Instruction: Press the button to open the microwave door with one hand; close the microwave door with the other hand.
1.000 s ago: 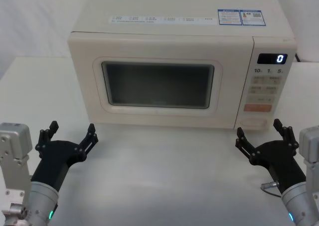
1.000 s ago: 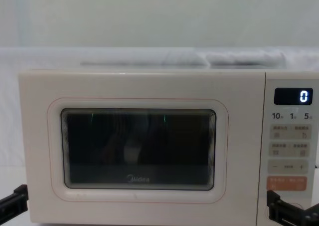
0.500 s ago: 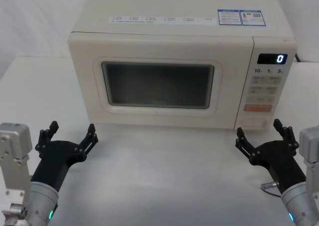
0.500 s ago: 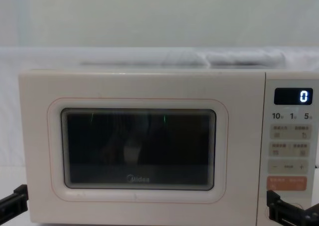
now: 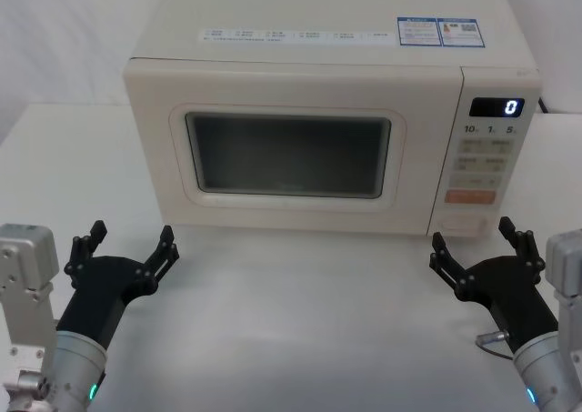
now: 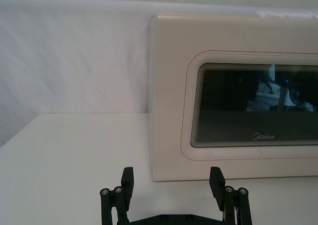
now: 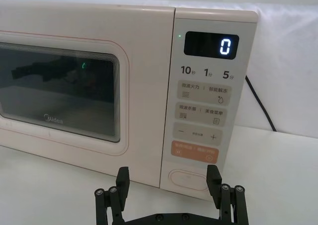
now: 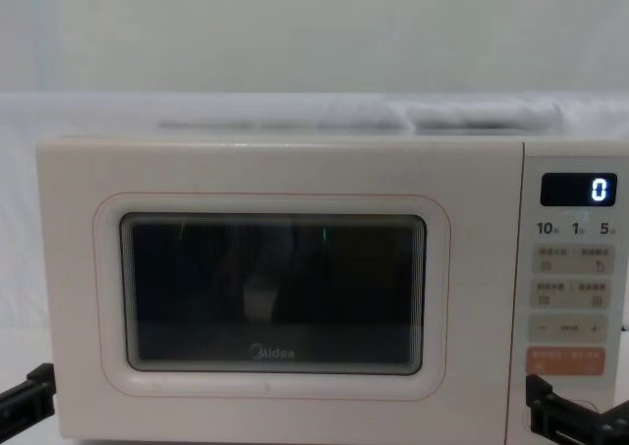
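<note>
Nothing has moved since the earlier frames: with the microwave door [image 5: 291, 148] shut, the right end effector [image 5: 479, 246], fingers spread, should rise squarely to the button [image 7: 188, 178] beneath the orange key, seen plainly from the right wrist, while the left end effector [image 5: 127, 246] waits open.

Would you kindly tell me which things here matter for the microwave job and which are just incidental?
Needed:
button
microwave door
left pincer, open
right pincer, open

Incidental:
orange key
digital display
power cord
table
</note>
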